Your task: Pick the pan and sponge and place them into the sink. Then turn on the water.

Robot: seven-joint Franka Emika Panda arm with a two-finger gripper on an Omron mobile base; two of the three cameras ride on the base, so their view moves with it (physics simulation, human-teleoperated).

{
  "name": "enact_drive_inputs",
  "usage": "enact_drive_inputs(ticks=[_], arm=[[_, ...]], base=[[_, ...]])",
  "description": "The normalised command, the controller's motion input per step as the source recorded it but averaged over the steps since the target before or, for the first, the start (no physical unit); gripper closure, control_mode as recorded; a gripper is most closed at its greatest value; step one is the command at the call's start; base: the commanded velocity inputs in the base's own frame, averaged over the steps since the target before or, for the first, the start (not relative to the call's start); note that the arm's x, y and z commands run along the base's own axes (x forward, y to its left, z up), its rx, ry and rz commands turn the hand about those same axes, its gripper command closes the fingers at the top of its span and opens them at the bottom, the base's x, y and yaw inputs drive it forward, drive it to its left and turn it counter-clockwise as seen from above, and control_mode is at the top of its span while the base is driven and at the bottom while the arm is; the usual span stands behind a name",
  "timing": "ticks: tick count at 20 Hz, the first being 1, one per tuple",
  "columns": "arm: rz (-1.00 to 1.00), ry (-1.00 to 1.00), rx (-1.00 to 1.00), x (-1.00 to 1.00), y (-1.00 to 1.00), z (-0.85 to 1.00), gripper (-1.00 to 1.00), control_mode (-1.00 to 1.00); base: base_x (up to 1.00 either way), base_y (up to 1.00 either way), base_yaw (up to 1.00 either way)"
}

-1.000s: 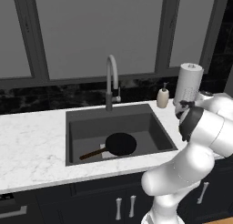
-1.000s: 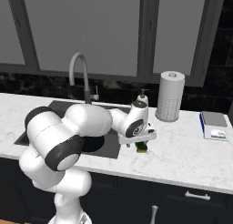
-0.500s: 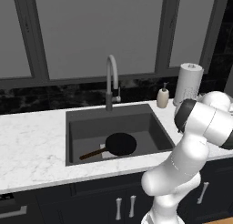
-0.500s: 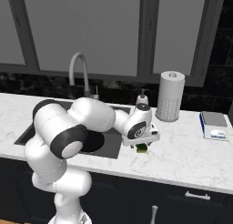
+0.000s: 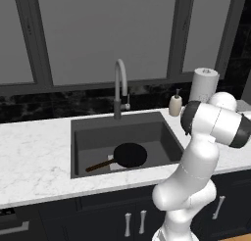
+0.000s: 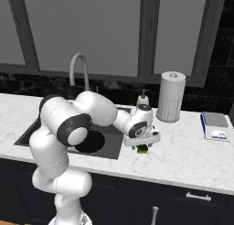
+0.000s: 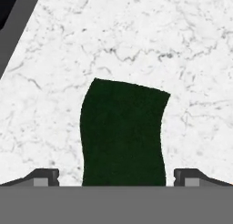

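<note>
The black pan (image 5: 130,154) lies flat in the dark grey sink (image 5: 122,132), its wooden handle pointing front-left; in the right base view the pan (image 6: 93,141) shows partly behind my arm. The sponge (image 6: 143,149) rests on the white marble just right of the sink. My gripper (image 6: 142,146) points straight down over it, low and open. In the hand view the sponge's dark green top (image 7: 123,132) lies between my gripper's (image 7: 116,175) two fingertips (image 7: 45,176), with a gap on each side. No water runs from the gooseneck faucet (image 5: 120,88).
A paper towel roll (image 6: 170,97) and a beige soap bottle (image 6: 143,99) stand at the back of the counter behind the sponge. A small flat grey box (image 6: 215,126) sits further right. The sink's edge (image 7: 13,18) is close to the sponge's left.
My arm's elbow and upper links have swung round, while the hand has stayed over the sponge with its jaws open. Pan and sponge have not moved.
</note>
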Motion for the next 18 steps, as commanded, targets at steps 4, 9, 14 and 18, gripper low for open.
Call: enact_drive_inputs(ticks=[4,9,14,18], arm=[[0.0,0.11,0.0,0.31,0.0,-0.31,-1.0,-1.0],[0.0,0.13,0.0,0.28,-0.02,-0.4,-1.0,-1.0],[0.0,0.11,0.0,0.07,-0.01,-0.42,-1.0,-1.0],[0.0,0.06,0.0,0.0,0.03,-0.41,1.0,-1.0]], base=[[0.0,0.0,0.0],[0.0,0.0,0.0],[0.0,0.0,0.0],[0.0,0.0,0.0]])
